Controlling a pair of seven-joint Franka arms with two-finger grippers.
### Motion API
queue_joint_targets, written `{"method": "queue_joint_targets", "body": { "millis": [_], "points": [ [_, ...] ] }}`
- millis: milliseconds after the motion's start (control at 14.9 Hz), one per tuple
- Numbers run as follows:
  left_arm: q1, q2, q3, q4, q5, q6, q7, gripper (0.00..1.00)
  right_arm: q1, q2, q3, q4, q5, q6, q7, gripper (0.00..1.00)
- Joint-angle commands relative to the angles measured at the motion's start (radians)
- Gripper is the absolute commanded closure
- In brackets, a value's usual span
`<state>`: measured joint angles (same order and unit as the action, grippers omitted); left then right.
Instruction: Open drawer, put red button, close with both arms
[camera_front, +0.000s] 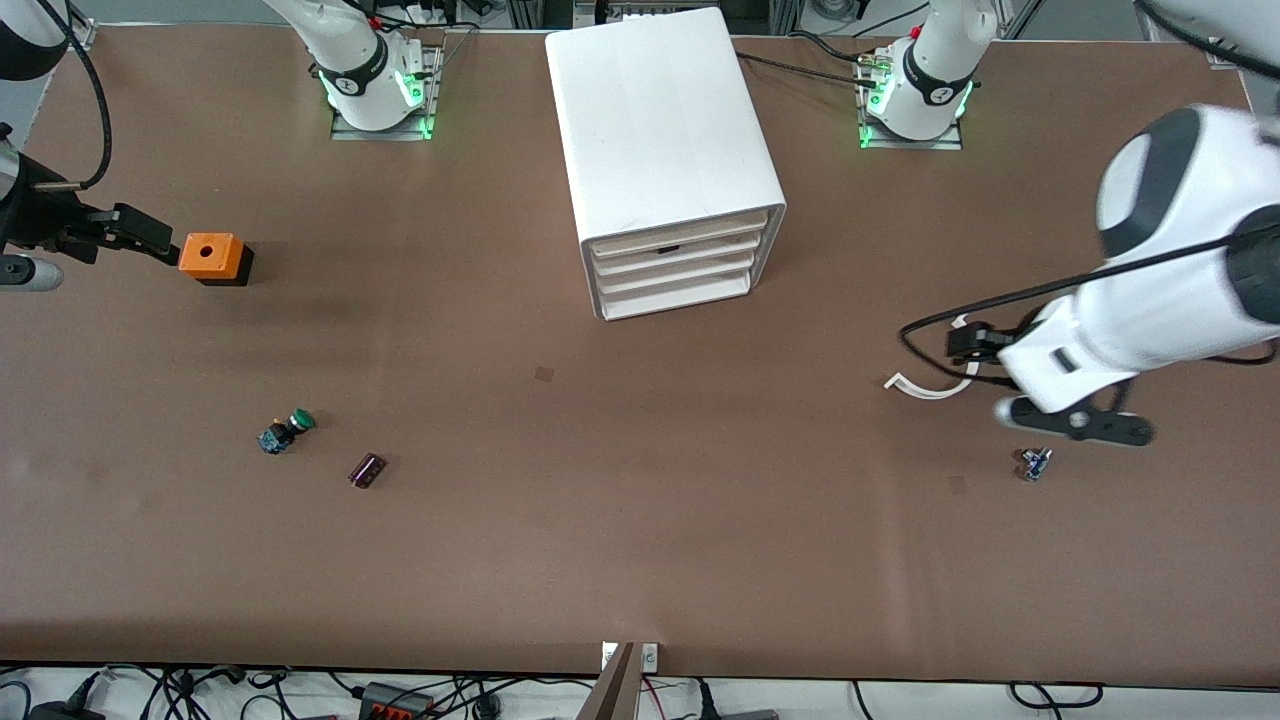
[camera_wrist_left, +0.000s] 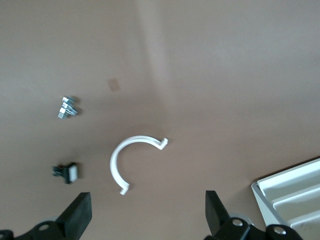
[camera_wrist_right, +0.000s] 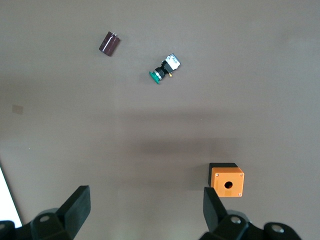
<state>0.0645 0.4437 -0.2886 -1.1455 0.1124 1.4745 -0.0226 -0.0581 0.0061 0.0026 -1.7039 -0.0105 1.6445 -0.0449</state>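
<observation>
The drawer (camera_front: 682, 224) is shut and the white curved clip lies at the left arm's end of the worktop beneath the left gripper (camera_wrist_left: 147, 212), while the right gripper (camera_wrist_right: 145, 210) hangs beside an orange box (camera_wrist_right: 227, 182), both with fingers released, so one should hook the drawer's front squarely and pull straight.

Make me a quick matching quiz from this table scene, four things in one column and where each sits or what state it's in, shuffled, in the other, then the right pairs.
Things
1. orange box
2. green-capped button
3. white curved clip
4. white cabinet

Places or states
A. mid-table between the two arm bases, all four drawers shut
B. at the left arm's end of the table, beside the left claw
C. lying on its side beside a dark purple cylinder
D. at the right arm's end of the table, close to the open right claw

Pairs: 1-D, 2-C, 3-B, 4-A
</observation>
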Motion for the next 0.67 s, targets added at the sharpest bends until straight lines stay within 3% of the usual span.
{"method": "queue_joint_targets", "body": {
  "millis": [0, 201, 268, 469, 603],
  "points": [
    [0.032, -0.179, 0.017, -0.130, -0.022, 0.029, 0.052, 0.00, 0.001, 0.003, 0.002, 0.007, -0.005, 0.008, -0.009, 0.00],
    [0.029, -0.443, 0.089, -0.506, -0.029, 0.238, 0.052, 0.00, 0.003, 0.005, 0.002, 0.009, -0.009, 0.011, -0.007, 0.00],
    [0.018, -0.489, 0.130, -0.557, -0.045, 0.262, 0.046, 0.00, 0.001, 0.003, 0.002, 0.013, -0.011, 0.011, -0.009, 0.00],
    [-0.044, -0.505, 0.228, -0.605, -0.131, 0.265, 0.047, 0.00, 0.000, 0.008, 0.000, 0.023, -0.011, 0.009, -0.006, 0.00],
    [-0.055, -0.504, 0.233, -0.616, -0.131, 0.265, 0.056, 0.00, 0.001, 0.009, 0.002, 0.021, -0.011, 0.009, -0.003, 0.00]
  ]
}}
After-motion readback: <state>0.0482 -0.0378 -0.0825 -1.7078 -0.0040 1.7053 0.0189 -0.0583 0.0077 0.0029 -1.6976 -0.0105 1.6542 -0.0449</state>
